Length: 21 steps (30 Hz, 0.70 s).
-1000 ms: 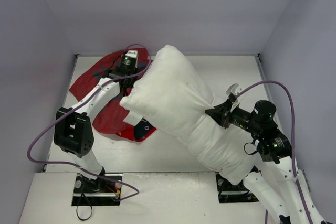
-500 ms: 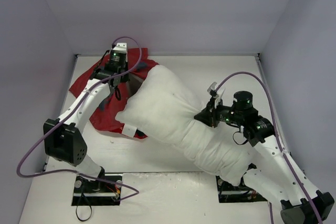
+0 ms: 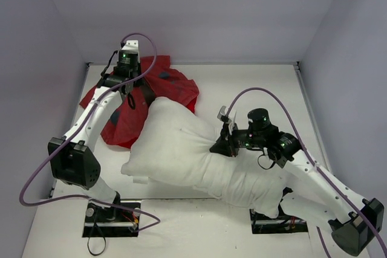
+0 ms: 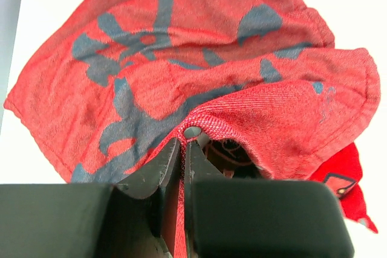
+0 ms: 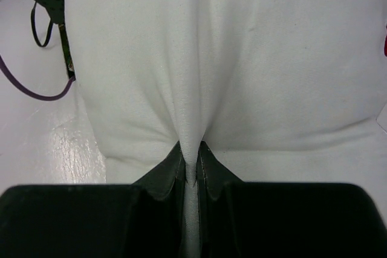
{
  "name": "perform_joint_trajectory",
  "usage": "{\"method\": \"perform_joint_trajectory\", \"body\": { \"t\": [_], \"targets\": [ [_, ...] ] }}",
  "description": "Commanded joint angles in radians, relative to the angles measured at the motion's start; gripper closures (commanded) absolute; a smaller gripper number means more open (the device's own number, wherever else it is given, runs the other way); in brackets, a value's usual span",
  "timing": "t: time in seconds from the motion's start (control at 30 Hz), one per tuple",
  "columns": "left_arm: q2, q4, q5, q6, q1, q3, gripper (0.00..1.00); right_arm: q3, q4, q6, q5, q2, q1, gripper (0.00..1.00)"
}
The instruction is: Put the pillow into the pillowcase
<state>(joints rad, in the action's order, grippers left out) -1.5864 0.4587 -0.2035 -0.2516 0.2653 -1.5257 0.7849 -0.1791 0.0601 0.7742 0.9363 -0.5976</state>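
The white pillow (image 3: 181,149) lies across the table's middle and front, from near the left arm to the right arm's base. My right gripper (image 3: 219,147) is shut on a pinched fold of its top; in the right wrist view the pillow (image 5: 224,58) fills the frame and the gripper (image 5: 190,164) clamps a ridge of white fabric. The red pillowcase (image 3: 127,110) lies crumpled at the far left, partly under the pillow's far end. My left gripper (image 3: 125,87) is shut on its hem; in the left wrist view the gripper (image 4: 184,143) holds the pillowcase (image 4: 199,58) with a dark opening beside the fingers.
Grey walls close the table (image 3: 260,83) at the back and both sides. The left arm's purple cable (image 3: 148,49) loops over the pillowcase. Both arm bases (image 3: 112,216) stand at the near edge. A purple cable (image 5: 30,92) shows left of the pillow in the right wrist view.
The right gripper has carried the pillow left and down until it lies flatter on the table. The left gripper has moved back and left with the pillowcase's edge.
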Motion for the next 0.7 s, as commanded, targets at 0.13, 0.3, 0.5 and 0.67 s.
{"method": "perform_joint_trajectory", "body": {
  "t": [0.13,0.3,0.5,0.67],
  "targets": [
    [0.034,-0.061,-0.016,0.032,-0.003,-0.045,1.00,0.050,0.004,-0.032,0.039,-0.066,-0.033,1.00],
    [0.003,-0.048,-0.042,0.037,-0.001,-0.051,1.00,0.060,0.001,-0.028,0.082,-0.080,-0.037,1.00],
    [0.005,-0.045,-0.036,0.035,-0.003,-0.079,1.00,0.057,0.004,-0.026,0.091,-0.005,-0.076,1.00],
    [0.041,-0.035,-0.025,0.037,-0.003,-0.073,1.00,0.068,0.006,-0.009,0.057,0.018,-0.082,1.00]
  ]
}}
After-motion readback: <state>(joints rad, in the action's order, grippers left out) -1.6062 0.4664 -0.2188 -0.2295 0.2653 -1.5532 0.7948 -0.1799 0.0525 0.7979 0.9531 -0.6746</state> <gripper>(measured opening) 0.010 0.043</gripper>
